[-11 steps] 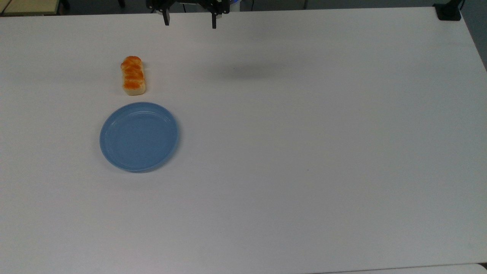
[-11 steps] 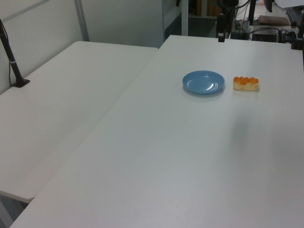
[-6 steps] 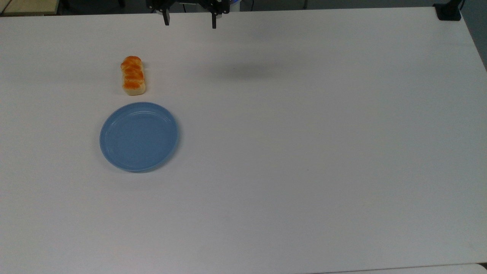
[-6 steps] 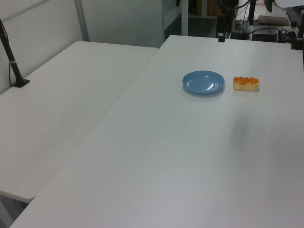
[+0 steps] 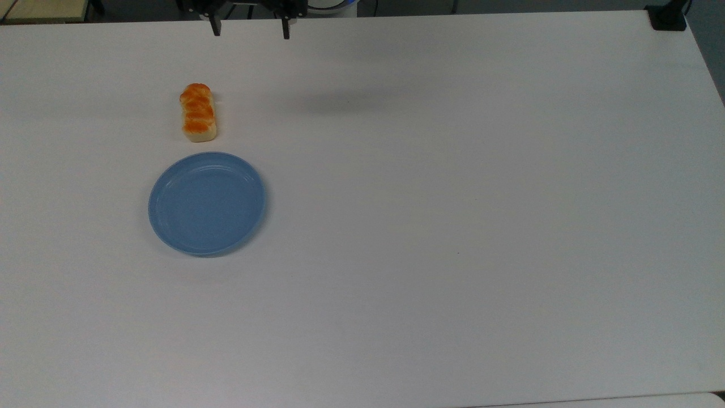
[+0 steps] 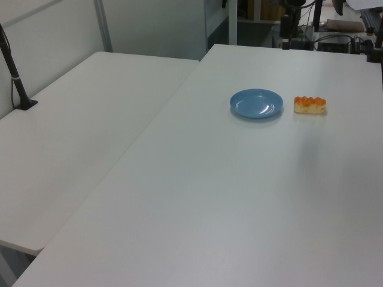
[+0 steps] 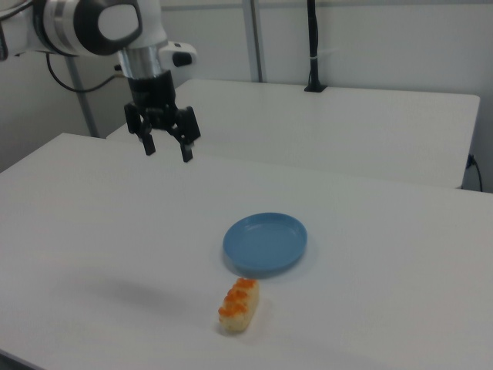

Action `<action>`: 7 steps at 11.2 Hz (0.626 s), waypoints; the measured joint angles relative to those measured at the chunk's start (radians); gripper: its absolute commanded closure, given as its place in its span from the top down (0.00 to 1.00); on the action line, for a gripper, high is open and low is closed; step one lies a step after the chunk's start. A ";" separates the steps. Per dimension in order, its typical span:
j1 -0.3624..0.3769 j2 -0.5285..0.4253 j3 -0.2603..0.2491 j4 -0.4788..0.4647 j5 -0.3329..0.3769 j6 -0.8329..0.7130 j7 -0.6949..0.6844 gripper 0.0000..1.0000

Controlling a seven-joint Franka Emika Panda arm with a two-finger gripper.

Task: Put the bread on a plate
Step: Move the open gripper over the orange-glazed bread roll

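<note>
Now the bread (image 5: 198, 113) lies on the table (image 5: 453, 198) toward the top view's far left corner, just beside the plate (image 5: 207, 203) but not touching it. High above the far edge, the gripper (image 5: 249, 28) hangs with its fingers wide apart and holds nothing.

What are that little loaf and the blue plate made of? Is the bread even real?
The bread has a glossy, bumpy orange-brown top and smooth pale cream sides; that even shine hints at a plastic or foam replica, though a glazed real loaf cannot be ruled out. The plate is a uniform light blue with a soft sheen and a shallow moulded rim, which suggests plastic or melamine, possibly glazed ceramic.
</note>
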 measured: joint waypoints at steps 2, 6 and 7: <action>-0.059 -0.035 -0.003 -0.098 -0.001 0.029 -0.086 1.00; -0.132 -0.055 -0.006 -0.406 -0.119 0.273 -0.192 1.00; -0.133 -0.051 -0.006 -0.474 -0.146 0.345 -0.192 1.00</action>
